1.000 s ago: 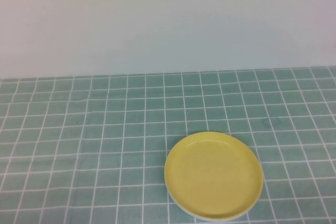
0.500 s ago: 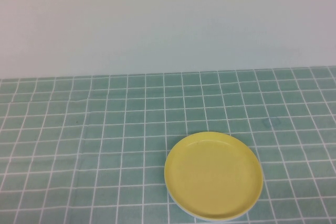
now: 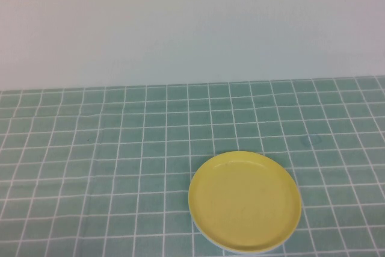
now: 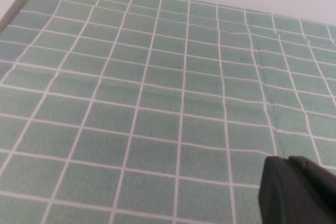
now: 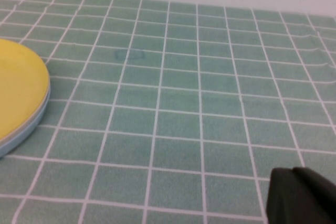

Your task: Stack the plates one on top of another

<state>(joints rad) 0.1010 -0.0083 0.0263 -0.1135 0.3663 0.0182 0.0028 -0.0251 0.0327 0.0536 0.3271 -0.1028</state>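
Note:
The yellow plate [image 3: 245,201] lies on top of a stack near the table's front edge, right of centre. It also shows in the right wrist view [image 5: 18,90], with the light blue plate's rim [image 5: 21,132] just under it. A pale rim [image 3: 206,236] peeks out below the yellow plate in the high view. I cannot make out the white plate on its own. My left gripper [image 4: 286,160] is shut and empty over bare cloth. My right gripper [image 5: 294,171] is shut and empty, well apart from the stack. Neither gripper shows in the high view.
A green cloth with a white grid [image 3: 120,167] covers the table and has slight wrinkles [image 4: 262,77]. A plain pale wall [image 3: 192,22] stands behind the table's far edge.

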